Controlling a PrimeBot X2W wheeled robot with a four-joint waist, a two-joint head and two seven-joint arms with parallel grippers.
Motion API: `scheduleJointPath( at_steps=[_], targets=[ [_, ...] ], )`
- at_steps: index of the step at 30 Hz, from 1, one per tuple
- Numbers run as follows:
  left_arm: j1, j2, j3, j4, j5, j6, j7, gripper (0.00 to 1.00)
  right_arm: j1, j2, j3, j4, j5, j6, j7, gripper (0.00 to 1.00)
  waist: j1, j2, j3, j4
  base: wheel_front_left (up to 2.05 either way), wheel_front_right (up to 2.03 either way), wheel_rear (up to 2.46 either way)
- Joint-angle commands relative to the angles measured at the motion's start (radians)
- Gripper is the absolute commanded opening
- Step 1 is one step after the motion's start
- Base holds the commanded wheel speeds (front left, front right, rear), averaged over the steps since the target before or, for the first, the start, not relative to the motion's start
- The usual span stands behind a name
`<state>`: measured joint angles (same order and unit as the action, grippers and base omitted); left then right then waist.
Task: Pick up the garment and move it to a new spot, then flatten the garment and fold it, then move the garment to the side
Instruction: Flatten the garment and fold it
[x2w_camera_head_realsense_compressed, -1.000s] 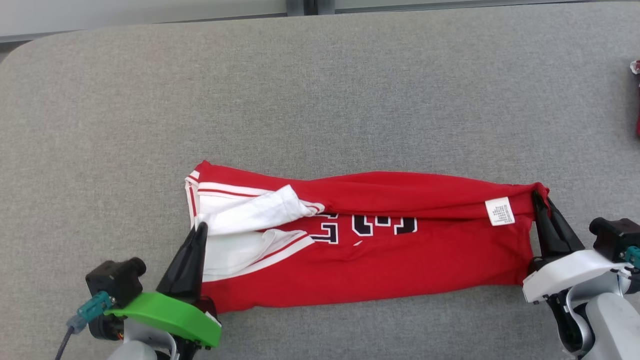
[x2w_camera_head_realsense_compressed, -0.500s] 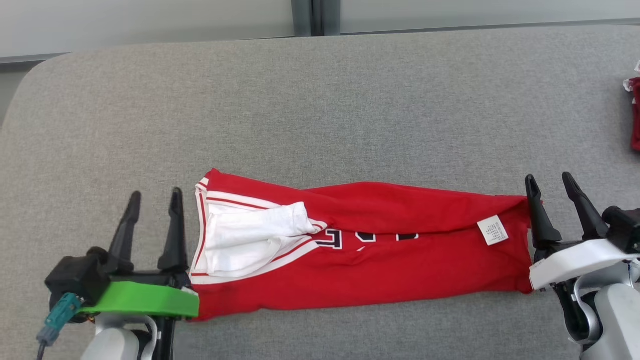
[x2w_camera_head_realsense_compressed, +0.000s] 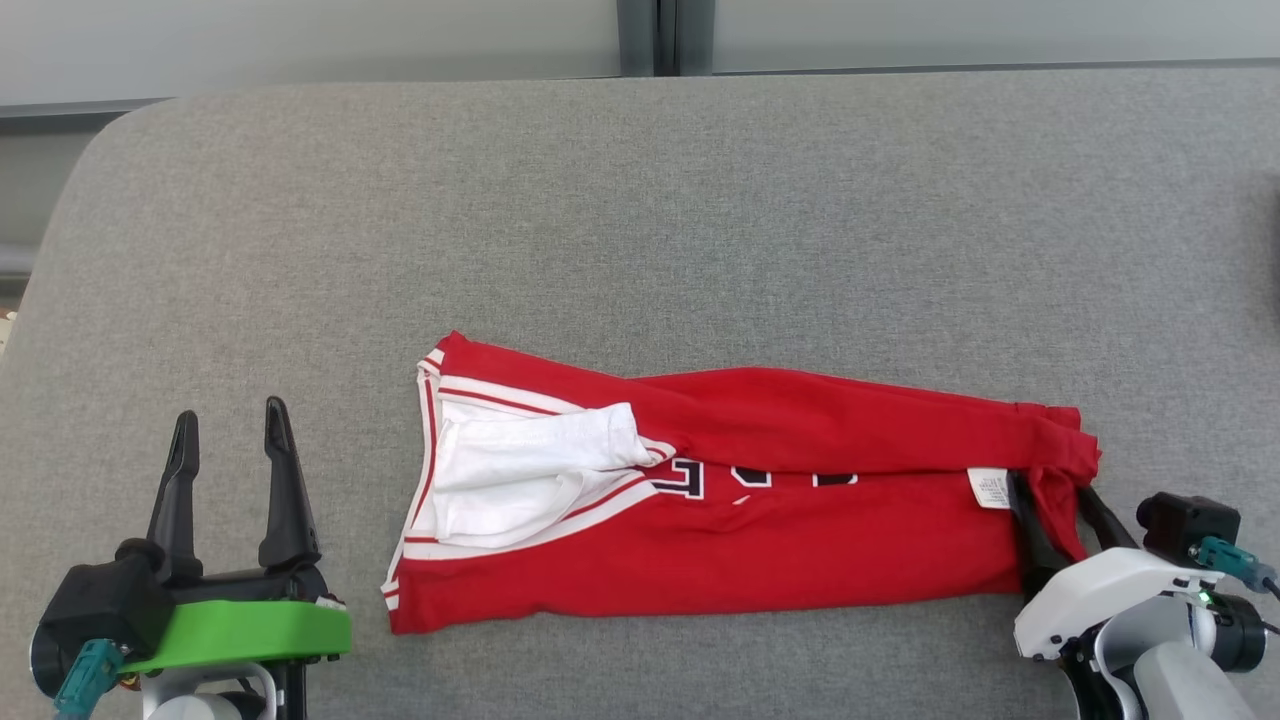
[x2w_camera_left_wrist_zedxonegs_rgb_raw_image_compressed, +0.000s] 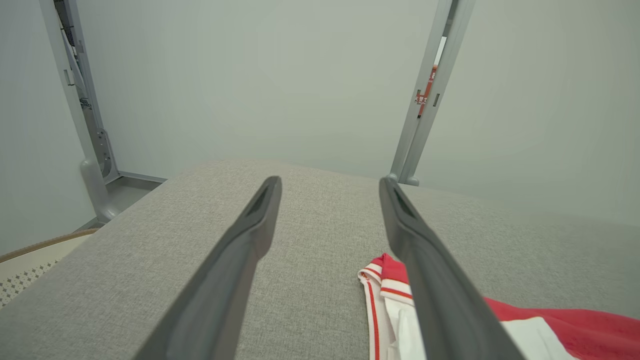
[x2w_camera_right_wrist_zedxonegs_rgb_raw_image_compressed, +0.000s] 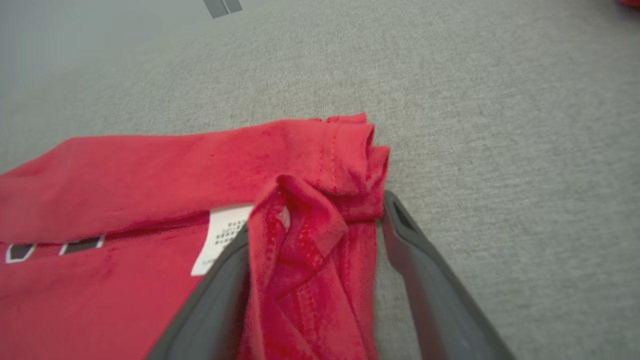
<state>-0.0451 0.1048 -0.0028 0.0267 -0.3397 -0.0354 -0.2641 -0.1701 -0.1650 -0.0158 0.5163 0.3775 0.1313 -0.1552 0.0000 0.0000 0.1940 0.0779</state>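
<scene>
The left gripper hovers over the grey table with its two fingers spread apart and nothing between them. The garment lies off to this gripper's right, clear of it, with bare table between the right finger and the nearest striped edge. In the left wrist view the same gripper shows mostly table in the gap between its fingers. The garment peeks out on both sides of the right finger, its red-and-white striped corner nearest the fingertip.

From that striped end the garment runs as a long, roughly folded red band toward the right gripper. A white panel is turned out near the left end. Black letters sit half hidden under a fold along the middle. A white label lies just left of the right gripper's fingers.

The right gripper stands at the garment's far end with its fingers apart. A loose, crumpled bunch of hem lies between them and drapes over the fingertips. In the right wrist view the gripper has this bunch resting against its left finger, with a narrow gap before the right finger. The rest of the garment spreads away to its left, the label beside the left fingertip. Bare table lies to its right.
</scene>
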Motion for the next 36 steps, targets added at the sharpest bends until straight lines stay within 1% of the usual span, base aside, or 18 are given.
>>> scheduleJointPath(
  at_steps=[1, 3, 4, 5, 6, 9, 12, 20, 24, 27, 30, 36],
  targets=[
    [0.018, -0.008, 0.016, 0.003, 0.023, -0.011, 0.000, 1.00, 0.012, 0.007, -0.001, 0.013, 0.012, -0.001, -0.001, 1.00, 0.0000, 0.0000, 0.000, 0.000, 0.00, 0.00, 0.00],
    [0.020, -0.018, 0.036, 0.005, 0.038, -0.024, 0.000, 1.00, 0.018, 0.021, 0.001, 0.040, 0.021, -0.001, 0.001, 1.00, 0.0000, 0.0000, 0.001, -0.001, 0.00, 0.00, 0.00],
    [0.020, -0.023, 0.045, 0.007, 0.047, -0.031, 0.000, 1.00, 0.017, 0.027, 0.004, 0.051, 0.024, -0.001, 0.001, 0.87, 0.0000, 0.0000, 0.001, 0.000, 0.00, 0.00, 0.00],
    [0.019, -0.027, 0.051, 0.009, 0.053, -0.035, 0.000, 1.00, 0.014, 0.030, 0.008, 0.058, 0.026, -0.001, -0.001, 0.45, 0.0000, 0.0000, 0.002, 0.000, 0.00, 0.00, 0.00],
    [0.017, -0.031, 0.059, 0.011, 0.061, -0.040, 0.000, 1.00, 0.007, 0.033, 0.014, 0.062, 0.031, -0.001, -0.007, 0.00, 0.0000, 0.0000, 0.002, 0.000, 0.00, 0.00, 0.00],
    [0.010, -0.041, 0.075, 0.016, 0.077, -0.051, 0.000, 1.00, -0.020, 0.034, 0.014, 0.072, 0.043, -0.001, -0.025, 0.00, 0.0000, 0.0000, 0.000, -0.002, 0.00, 0.00, 0.00],
    [0.009, -0.045, 0.089, 0.022, 0.083, -0.061, 0.000, 1.00, -0.048, 0.019, 0.006, 0.076, 0.051, -0.002, -0.050, 0.00, 0.0000, 0.0000, -0.009, -0.006, 0.00, 0.00, 0.00],
    [0.026, -0.052, 0.108, 0.027, 0.102, -0.073, 0.000, 1.00, -0.070, -0.056, -0.057, 0.086, 0.064, -0.002, -0.081, 0.00, 0.0000, 0.0000, -0.032, -0.019, 0.00, 0.00, 0.00],
    [0.030, -0.054, 0.110, 0.026, 0.105, -0.078, 0.000, 1.00, -0.061, -0.090, -0.077, 0.065, 0.059, -0.002, -0.092, 0.00, 0.0000, 0.0000, -0.039, -0.024, 0.00, 0.00, 0.00],
    [0.037, -0.054, 0.110, 0.027, 0.096, -0.075, 0.000, 1.00, -0.053, -0.097, -0.069, 0.022, 0.049, -0.002, -0.100, 0.00, 0.0000, 0.0000, -0.047, -0.033, 0.00, 0.00, 0.00],
    [0.040, -0.054, 0.108, 0.029, 0.092, -0.071, 0.000, 1.00, -0.040, -0.091, -0.046, -0.034, 0.033, -0.002, -0.104, 0.00, 0.0000, 0.0000, -0.055, -0.040, 0.00, 0.00, 0.00],
    [0.044, -0.054, 0.105, 0.029, 0.087, -0.070, 0.000, 1.00, -0.001, -0.065, 0.020, -0.203, -0.005, -0.002, -0.110, 0.00, 0.0000, 0.0000, -0.065, -0.047, 0.00, 0.00, 0.00]
  ],
)
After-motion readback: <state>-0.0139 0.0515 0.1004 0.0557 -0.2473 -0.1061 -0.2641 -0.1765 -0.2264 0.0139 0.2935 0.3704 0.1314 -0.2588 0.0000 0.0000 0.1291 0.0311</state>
